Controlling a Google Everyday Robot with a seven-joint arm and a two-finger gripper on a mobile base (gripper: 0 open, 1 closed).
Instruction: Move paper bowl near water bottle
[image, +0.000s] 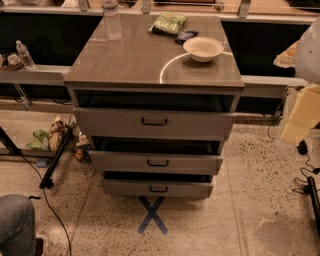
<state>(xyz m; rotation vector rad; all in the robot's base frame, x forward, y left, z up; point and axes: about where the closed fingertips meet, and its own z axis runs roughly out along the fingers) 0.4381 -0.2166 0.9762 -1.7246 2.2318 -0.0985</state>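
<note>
The paper bowl (203, 48) is off-white, shallow and round. It sits upright on the right side of the grey cabinet top (135, 60). The water bottle (112, 19) is clear and ribbed and stands at the back left of the same top, well apart from the bowl. My gripper (300, 116) shows as pale beige parts at the right edge of the view. It is off to the right of the cabinet, higher than the bowl, and touches nothing.
A green snack bag (169, 22) and a small dark object (186, 36) lie at the back, between bottle and bowl. Three drawers (154, 122) stand partly pulled out. A smaller capped bottle (24, 54) is on the left shelf. Cables, litter and a blue X (152, 215) are on the floor.
</note>
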